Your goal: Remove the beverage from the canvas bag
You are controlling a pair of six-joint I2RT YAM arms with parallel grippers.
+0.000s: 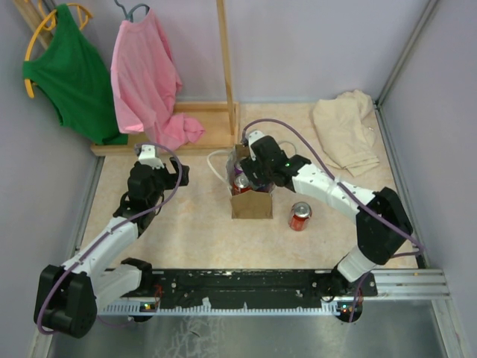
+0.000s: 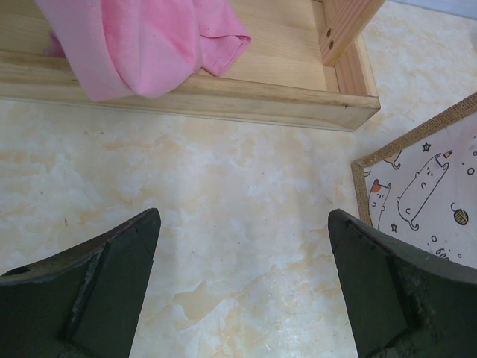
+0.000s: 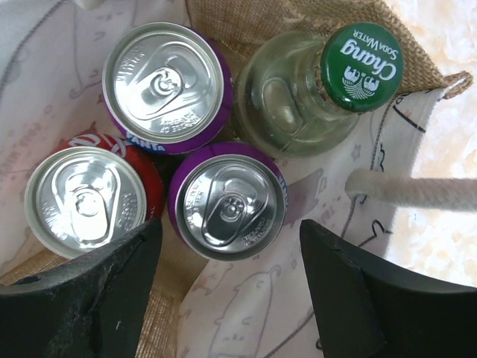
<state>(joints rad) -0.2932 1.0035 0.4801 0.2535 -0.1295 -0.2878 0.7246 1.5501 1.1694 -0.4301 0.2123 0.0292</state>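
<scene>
The tan-brown canvas bag (image 1: 252, 203) stands at the table's middle, and its printed lining shows in the right wrist view (image 3: 268, 306). Inside it stand two purple cans (image 3: 229, 200) (image 3: 165, 83), a red can (image 3: 86, 198) and a green-capped glass bottle (image 3: 298, 93). A white rope handle (image 3: 417, 192) lies across the right rim. My right gripper (image 3: 229, 250) hovers open just above the bag's mouth, its jaws either side of the near purple can. My left gripper (image 2: 244, 246) is open and empty over bare table left of the bag, whose edge shows (image 2: 421, 190) at the right.
A red can (image 1: 300, 215) stands on the table right of the bag. A wooden rack base (image 1: 179, 133) holds a pink shirt (image 1: 145, 78) at the back. A green shirt (image 1: 71, 71) hangs far left. A pale beige cloth (image 1: 344, 134) lies back right.
</scene>
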